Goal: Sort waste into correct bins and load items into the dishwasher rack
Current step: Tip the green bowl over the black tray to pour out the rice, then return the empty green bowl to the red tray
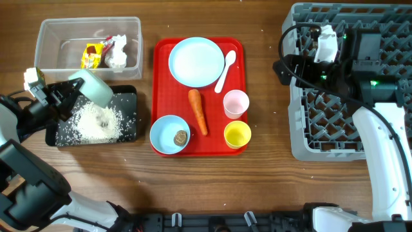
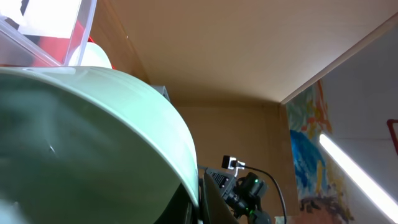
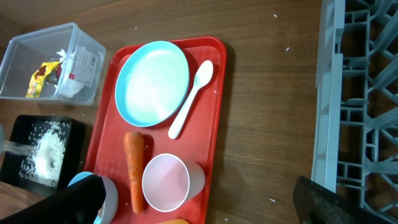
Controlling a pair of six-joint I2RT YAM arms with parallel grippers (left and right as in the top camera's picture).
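Observation:
My left gripper (image 1: 69,96) is shut on the rim of a pale-blue bowl (image 1: 96,87), held tipped over the black tray (image 1: 131,103), where white rice (image 1: 96,122) lies. The bowl fills the lower left of the left wrist view (image 2: 93,137). My right gripper (image 1: 286,67) is open and empty above the grey rack's (image 1: 335,129) left edge. The plate (image 1: 196,61), spoon (image 1: 225,69), carrot (image 1: 197,111), pink cup (image 1: 235,103), yellow cup (image 1: 237,134) and a bowl (image 1: 164,135) with a brown lump (image 1: 181,136) sit on the red tray (image 1: 215,147). The clear tub (image 1: 58,29) holds wrappers (image 1: 91,55) and tissue (image 1: 117,58).
The red tray lies mid-table between the bins on the left and the rack on the right. Bare wood runs along the table's front edge and between the red tray and the rack (image 3: 267,124). A few stray rice grains dot the wood.

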